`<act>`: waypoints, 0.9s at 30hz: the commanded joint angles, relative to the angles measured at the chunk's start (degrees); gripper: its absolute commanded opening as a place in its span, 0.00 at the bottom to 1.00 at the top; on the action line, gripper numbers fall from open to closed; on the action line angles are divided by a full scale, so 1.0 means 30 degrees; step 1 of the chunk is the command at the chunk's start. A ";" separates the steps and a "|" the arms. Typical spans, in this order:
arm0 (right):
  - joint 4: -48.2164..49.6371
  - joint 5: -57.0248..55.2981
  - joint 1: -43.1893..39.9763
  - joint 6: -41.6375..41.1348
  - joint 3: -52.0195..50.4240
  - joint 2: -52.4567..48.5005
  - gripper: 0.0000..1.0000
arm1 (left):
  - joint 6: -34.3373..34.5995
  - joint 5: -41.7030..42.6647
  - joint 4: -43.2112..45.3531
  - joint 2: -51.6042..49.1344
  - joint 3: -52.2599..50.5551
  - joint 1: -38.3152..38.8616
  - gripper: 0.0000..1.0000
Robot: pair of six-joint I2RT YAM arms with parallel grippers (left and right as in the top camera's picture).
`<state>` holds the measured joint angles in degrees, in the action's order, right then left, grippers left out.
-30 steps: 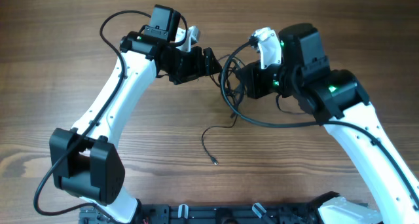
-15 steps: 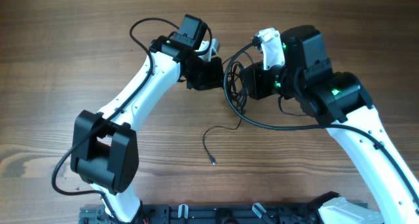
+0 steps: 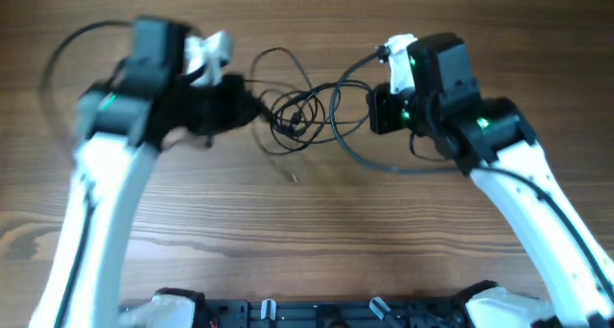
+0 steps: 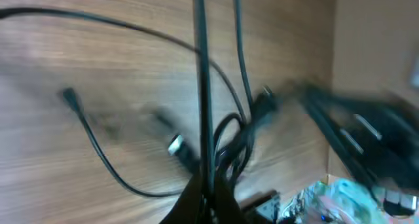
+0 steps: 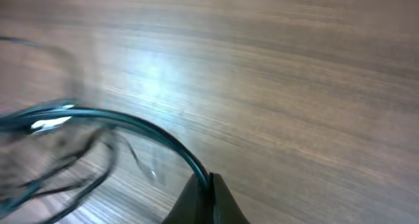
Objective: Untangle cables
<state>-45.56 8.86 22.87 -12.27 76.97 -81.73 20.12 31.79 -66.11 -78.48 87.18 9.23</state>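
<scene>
We have the cables (image 3: 297, 117) stretched between our two arms over the far half of the table (image 3: 307, 242), their loops bunched in a tangle nearer the left side. Our left gripper (image 3: 246, 105) is clamped on a strand. Its wrist view shows the fingers (image 4: 190, 207) pressed together around a cable running straight up, with a loose plug (image 4: 69, 96) out to the left. Our right gripper (image 3: 377, 109) is likewise closed on one thick cable that curves away leftward. Bare wood lies open between the arms toward the near edge and beyond the tangle. Both wrist views are blurred.
</scene>
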 commanded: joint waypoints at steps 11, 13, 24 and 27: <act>0.3191 -0.1056 -0.2805 0.0867 0.0058 -0.9610 0.04 | -0.0699 -0.0015 -0.3512 0.7431 0.0095 -0.3585 0.04; 0.3315 -0.1239 -0.3577 0.1188 0.0262 -0.9522 0.04 | -0.0903 -0.0073 -0.3789 0.7424 0.0095 -0.3585 0.04; 0.1494 -0.2251 -1.3937 0.3024 0.5180 -0.9508 0.04 | -0.0612 -0.5421 -0.9027 0.7446 0.5049 -0.3585 0.04; 0.1676 -0.2251 -1.6298 0.2157 0.5238 -0.9508 0.04 | 0.0430 -0.8495 -1.0127 0.7446 0.6674 -0.3585 0.04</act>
<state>-40.75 5.45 -20.93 -3.77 91.35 -109.62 18.28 19.38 -94.37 -56.40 102.41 -1.23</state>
